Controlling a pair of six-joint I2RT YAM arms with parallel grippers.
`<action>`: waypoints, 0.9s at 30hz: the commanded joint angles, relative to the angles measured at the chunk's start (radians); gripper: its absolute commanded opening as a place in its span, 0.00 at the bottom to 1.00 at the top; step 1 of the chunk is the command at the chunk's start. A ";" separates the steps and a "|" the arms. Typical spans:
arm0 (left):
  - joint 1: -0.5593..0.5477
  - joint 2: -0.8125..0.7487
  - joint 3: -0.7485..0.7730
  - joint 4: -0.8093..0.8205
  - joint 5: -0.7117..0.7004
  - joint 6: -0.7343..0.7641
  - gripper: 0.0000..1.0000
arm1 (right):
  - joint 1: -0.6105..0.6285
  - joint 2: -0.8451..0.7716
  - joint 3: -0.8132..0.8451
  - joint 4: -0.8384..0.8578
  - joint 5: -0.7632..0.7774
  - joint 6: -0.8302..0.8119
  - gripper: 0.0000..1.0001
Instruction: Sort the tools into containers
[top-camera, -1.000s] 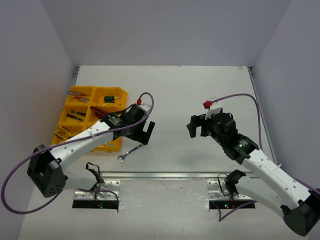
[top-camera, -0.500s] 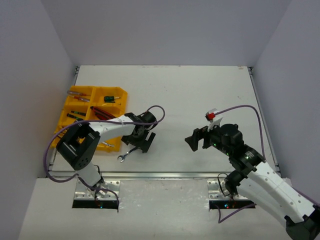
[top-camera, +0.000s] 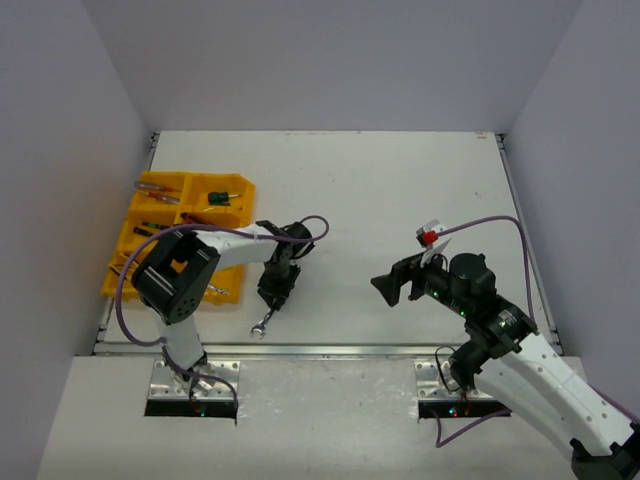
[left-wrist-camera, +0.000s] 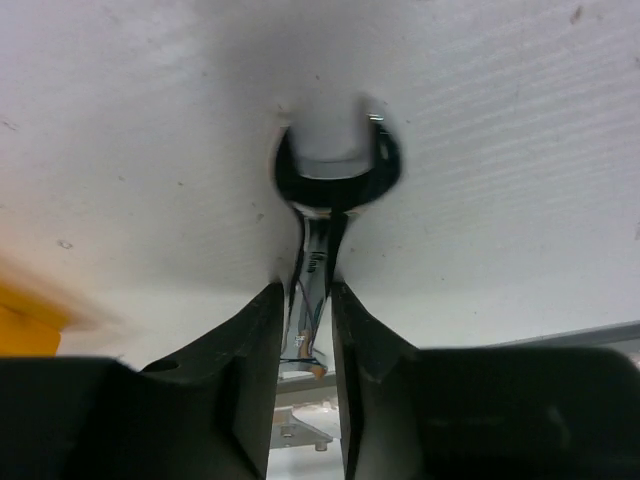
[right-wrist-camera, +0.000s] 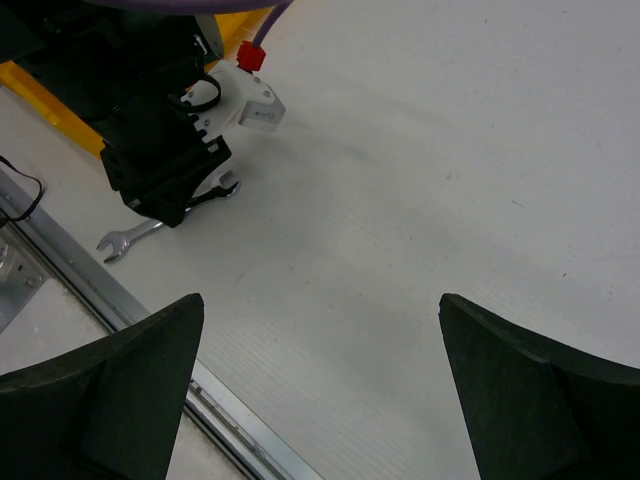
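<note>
Left claw (left-wrist-camera: 308, 300): down on the table (top-camera: 400, 190), both black fingers (left-wrist-camera: 250, 350) pinched tight against the shank of the wrench (left-wrist-camera: 316, 225). That's a clamp, with the tool lying flat!
Right claw (right-wrist-camera: 318, 300): spread wide, nothing between its two dark fingers, hovering over the table well apart from the action.
Wrench count: one on the table. Shiny silver metal, slim flat shank, U-shaped open end poking out past the fingertips; the right wrist view shows an open end at each tip.
Wrench place: near the front edge, just right of the tray (top-camera: 236, 184), outside every compartment.
Tray: one, bright yellow plastic, rectangular, low dividers.
Tools in tray: one green-handled screwdriver (top-camera: 220, 198) in a far compartment, two reddish-handled screwdrivers (top-camera: 152, 185) in the one to its left, darker pieces nearer. The left arm (top-camera: 225, 243) covers part, so no full count.
Table surface: white, matte, finely ribbed.
Arms: two, white shells, black joints, a purple cable (top-camera: 480, 222) on each.
</note>
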 joint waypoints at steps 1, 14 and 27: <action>-0.038 0.082 -0.077 0.133 -0.035 -0.018 0.16 | 0.003 -0.014 0.009 0.037 -0.015 -0.015 0.99; -0.040 0.113 0.116 0.218 -0.194 -0.127 0.00 | 0.003 0.004 0.013 0.040 0.035 -0.026 0.99; -0.041 -0.065 0.092 0.284 -0.183 -0.203 0.00 | 0.002 0.020 0.012 0.048 0.053 -0.031 0.99</action>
